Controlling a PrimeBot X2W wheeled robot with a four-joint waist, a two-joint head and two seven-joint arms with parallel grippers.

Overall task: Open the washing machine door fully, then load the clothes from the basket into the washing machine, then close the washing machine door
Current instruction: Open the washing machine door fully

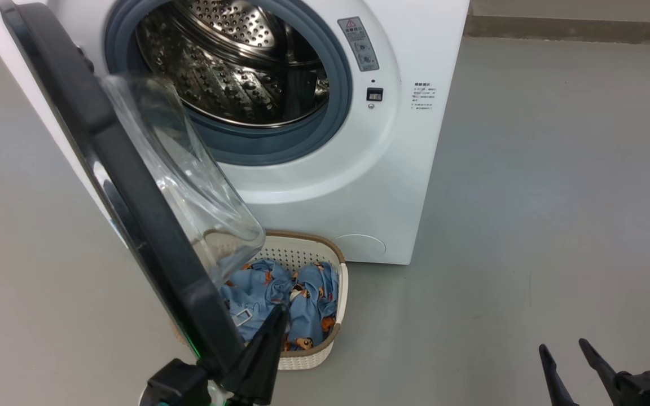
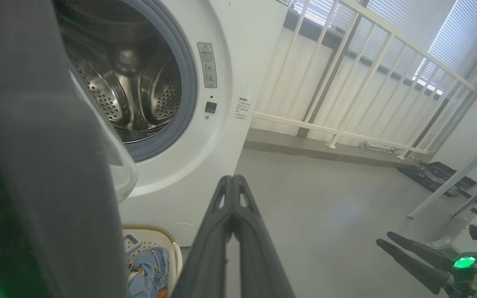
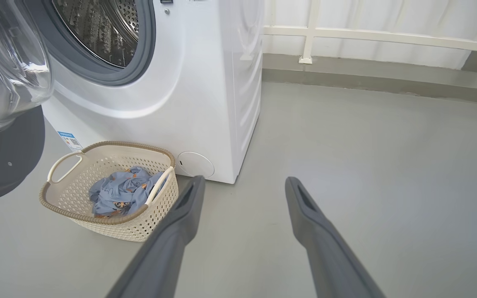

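Observation:
The white washing machine (image 1: 325, 186) stands with its round black door (image 1: 133, 186) swung out toward me, glass bowl bulging off its inner face. The steel drum (image 1: 235, 62) holds nothing I can see. Below it, on the floor, the cream basket (image 3: 110, 194) holds the light blue bear-print clothes (image 3: 120, 190). My left gripper (image 1: 280, 310) is shut, empty, right beside the door's lower edge, above the basket; contact is unclear. In its own wrist view the closed left gripper (image 2: 232, 179) points past the door (image 2: 39, 165). My right gripper (image 3: 242, 182) hangs open over bare floor, right of the basket.
Grey floor (image 1: 556, 197) spreads to the right of the machine. A white railing (image 2: 367, 82) with blinds behind it runs along the back wall. Dark equipment (image 2: 437, 176) and white table legs stand at the far right of the left wrist view.

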